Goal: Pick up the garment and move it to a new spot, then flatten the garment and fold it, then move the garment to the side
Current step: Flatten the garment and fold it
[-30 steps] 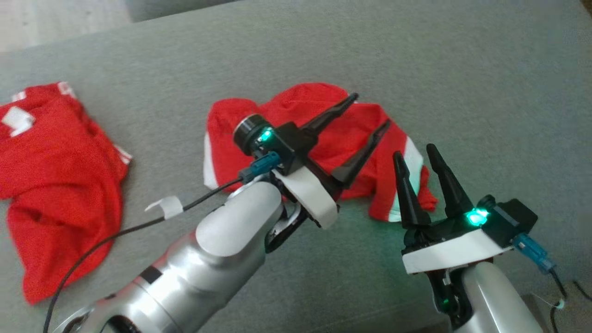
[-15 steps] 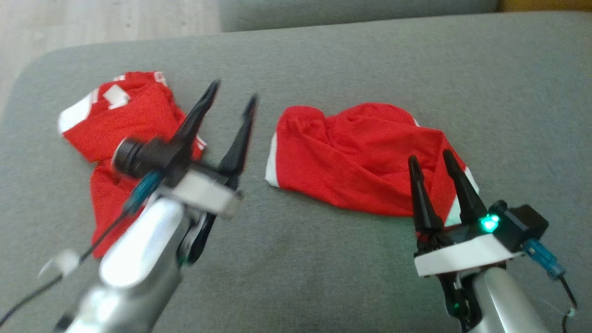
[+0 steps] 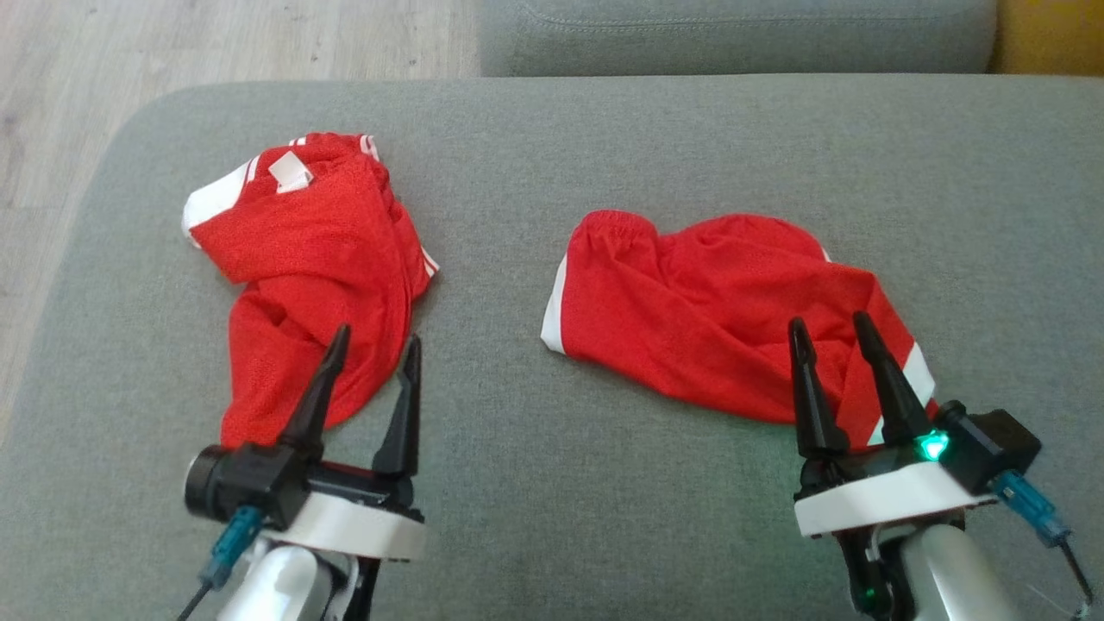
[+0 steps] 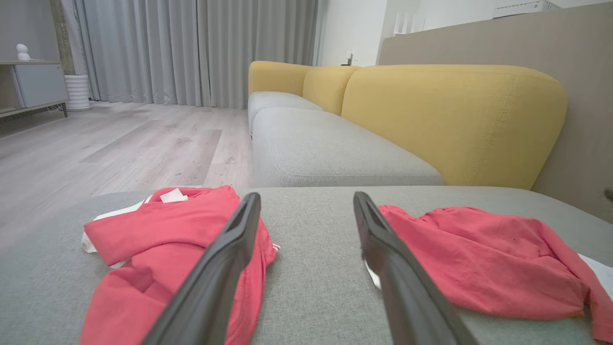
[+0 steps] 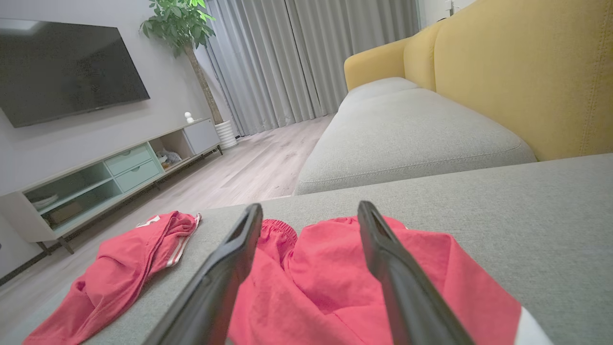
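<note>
Two red garments lie well apart on the grey cushion [image 3: 535, 517]; which of them the task intends cannot be told. The left garment [image 3: 310, 276] is bunched, with its long axis running 12 to 6 o'clock in the head view. Its near end sits partly under the left gripper's left finger, at 8 o'clock from the fingertips. The right garment [image 3: 716, 319] is the flatter and runs 10 to 4 o'clock. Its near corner lies beneath the right gripper [image 3: 830, 323] and its bulk is at 10 o'clock from it. Each arm is thus nearer its own piece. Both grippers hang low at the near edge, fingers pointing to 12 o'clock, spread wide and holding nothing. Judgement: a short forward descent would reach either cloth.
</note>
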